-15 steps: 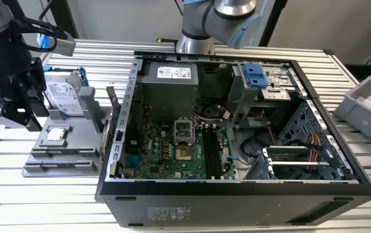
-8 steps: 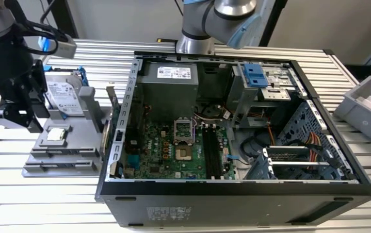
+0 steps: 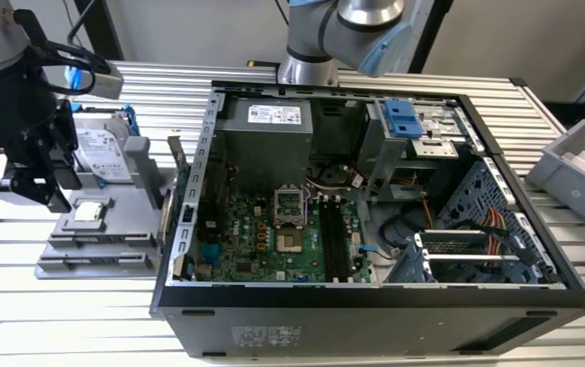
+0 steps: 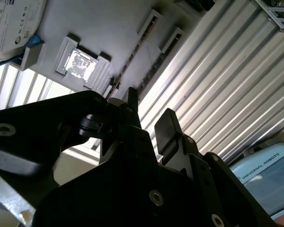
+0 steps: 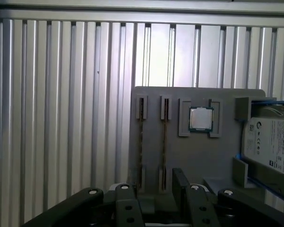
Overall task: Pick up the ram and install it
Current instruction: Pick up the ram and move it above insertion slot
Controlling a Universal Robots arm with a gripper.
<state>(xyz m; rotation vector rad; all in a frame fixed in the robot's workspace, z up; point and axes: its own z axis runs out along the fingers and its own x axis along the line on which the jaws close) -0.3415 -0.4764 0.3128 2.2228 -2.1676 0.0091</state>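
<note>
Step in hand, as judged: approach for pick-up; nothing is installed yet.

The end effector (image 5: 153, 183) hangs over the tray (image 5: 217, 156) at the exterior view's left. Its jaws stand partly open with a clear gap, and they hold nothing.

In the first wrist view the ram (image 5: 165, 137) stands on edge in a narrow tray slot, beside a second stick (image 5: 142, 137) in the neighbouring slot. The chip (image 5: 200, 118) and the drive (image 5: 270, 142) sit further along the tray, which rests on the ribbed worktop (image 5: 61, 118).

The open case (image 3: 374, 298) lies at the centre of the exterior view, with its black board slots (image 3: 338, 237) empty.

A grasp calls for the jaws to straddle one stick's thin edge only. Which stick they line up with cannot be told.
</note>
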